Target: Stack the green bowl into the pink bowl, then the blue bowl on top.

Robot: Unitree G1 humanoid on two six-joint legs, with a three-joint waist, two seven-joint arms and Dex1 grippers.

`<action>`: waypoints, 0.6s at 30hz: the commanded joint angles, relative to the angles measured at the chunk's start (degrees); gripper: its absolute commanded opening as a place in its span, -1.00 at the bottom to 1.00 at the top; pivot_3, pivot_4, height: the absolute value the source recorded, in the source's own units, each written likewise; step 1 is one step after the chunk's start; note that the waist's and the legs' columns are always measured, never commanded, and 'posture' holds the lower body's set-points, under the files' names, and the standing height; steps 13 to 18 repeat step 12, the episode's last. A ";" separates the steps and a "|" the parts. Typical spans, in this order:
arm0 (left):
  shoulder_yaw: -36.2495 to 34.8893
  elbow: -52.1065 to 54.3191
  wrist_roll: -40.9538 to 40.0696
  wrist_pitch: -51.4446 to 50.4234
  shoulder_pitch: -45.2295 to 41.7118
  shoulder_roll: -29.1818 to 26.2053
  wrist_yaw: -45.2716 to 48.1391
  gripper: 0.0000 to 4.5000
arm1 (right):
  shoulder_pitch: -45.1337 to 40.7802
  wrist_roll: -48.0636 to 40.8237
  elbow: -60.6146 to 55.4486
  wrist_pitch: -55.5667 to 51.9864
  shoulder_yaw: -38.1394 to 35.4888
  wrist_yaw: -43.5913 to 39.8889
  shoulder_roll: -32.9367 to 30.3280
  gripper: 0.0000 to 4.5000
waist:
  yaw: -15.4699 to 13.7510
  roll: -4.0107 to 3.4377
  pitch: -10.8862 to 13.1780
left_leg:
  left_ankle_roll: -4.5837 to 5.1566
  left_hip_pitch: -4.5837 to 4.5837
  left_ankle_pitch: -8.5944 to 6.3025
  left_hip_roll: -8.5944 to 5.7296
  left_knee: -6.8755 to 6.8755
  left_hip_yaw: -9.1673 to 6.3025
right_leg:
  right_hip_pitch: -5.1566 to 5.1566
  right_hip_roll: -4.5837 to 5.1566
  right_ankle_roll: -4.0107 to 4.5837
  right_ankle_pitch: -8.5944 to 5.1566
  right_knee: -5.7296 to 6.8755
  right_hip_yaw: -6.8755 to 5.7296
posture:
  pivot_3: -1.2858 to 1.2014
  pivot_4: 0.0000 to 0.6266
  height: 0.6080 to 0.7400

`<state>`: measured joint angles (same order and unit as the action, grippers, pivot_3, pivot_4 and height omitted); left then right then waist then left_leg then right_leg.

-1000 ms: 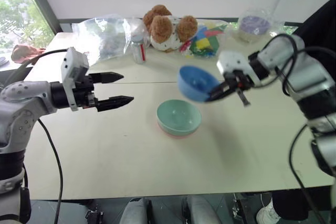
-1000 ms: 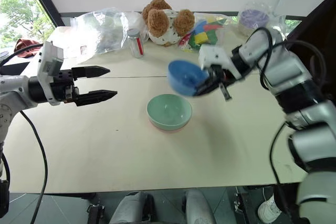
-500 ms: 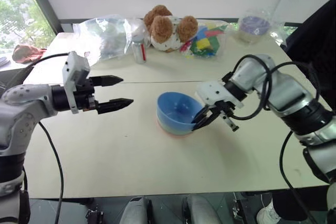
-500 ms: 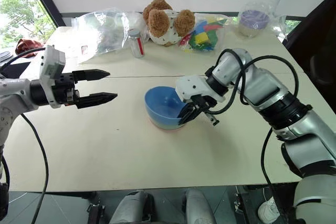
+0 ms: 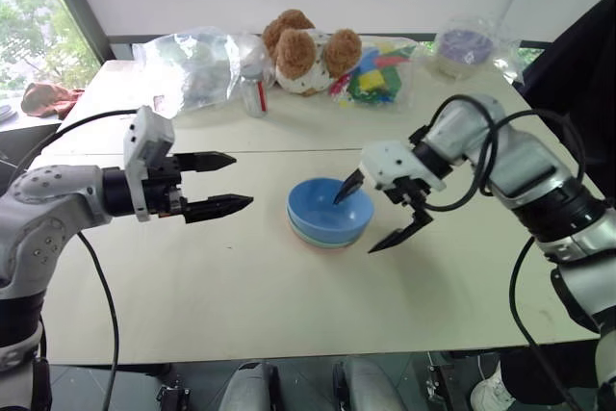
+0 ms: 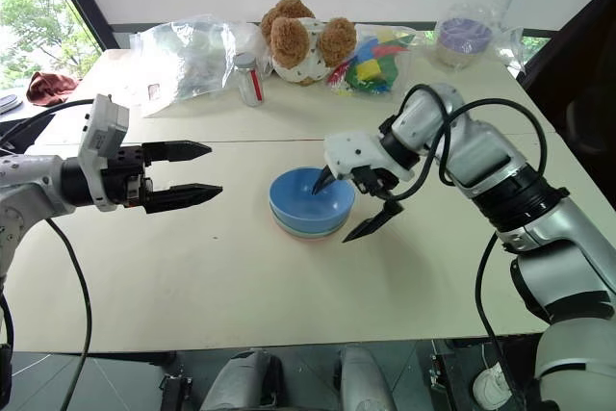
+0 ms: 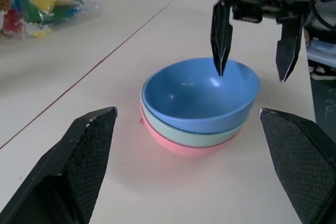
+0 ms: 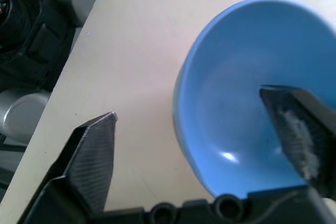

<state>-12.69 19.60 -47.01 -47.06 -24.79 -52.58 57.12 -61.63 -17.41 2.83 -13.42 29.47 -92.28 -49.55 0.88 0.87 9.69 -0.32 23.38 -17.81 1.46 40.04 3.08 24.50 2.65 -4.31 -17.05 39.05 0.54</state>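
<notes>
The right gripper [image 5: 375,213] stands released, fingers spread wide: one fingertip hangs over the blue bowl [image 5: 329,209], the other just outside its rim on the right. That bowl sits nested in the green bowl [image 7: 199,136], itself in the pink bowl [image 7: 186,147] (a neat stack at frame centre). At left, the left gripper [image 5: 234,182] is open and well apart. Along the table's [image 5: 241,286] top edge lie a teddy bear [image 5: 308,47] and plastic bags [image 5: 192,64].

Blue bowl [image 5: 330,211] now stacked, right fingers [image 5: 397,235] apart.
</notes>
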 commanded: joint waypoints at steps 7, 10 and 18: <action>-2.66 3.82 -1.08 0.05 3.22 -2.08 0.27 1.00 | 12.57 -12.45 -14.25 -25.47 -25.74 11.35 -11.11 0.99 | -0.20 0.04 -0.02 | 0.02 0.01 -0.02 -0.01 -0.05 -0.05 | -0.06 0.07 0.01 -0.01 -0.11 -0.01 | 0.03 -0.52 1.00; -2.00 4.86 -0.62 0.43 4.87 -2.28 0.70 1.00 | 22.18 -14.80 -18.90 -31.82 -33.48 17.39 -12.70 0.99 | -0.07 0.02 -0.02 | 0.02 -0.02 -0.01 -0.01 -0.04 -0.01 | -0.07 0.09 0.01 -0.01 -0.07 0.01 | 0.03 -0.52 1.00; -1.96 4.96 -0.78 -0.18 5.60 -2.41 0.46 1.00 | 27.80 -16.67 -22.56 -35.44 -37.85 20.82 -12.77 0.99 | -0.02 0.00 -0.02 | 0.02 -0.04 -0.01 0.00 -0.07 -0.01 | -0.09 0.09 0.01 -0.01 -0.06 0.03 | 0.03 -0.52 1.00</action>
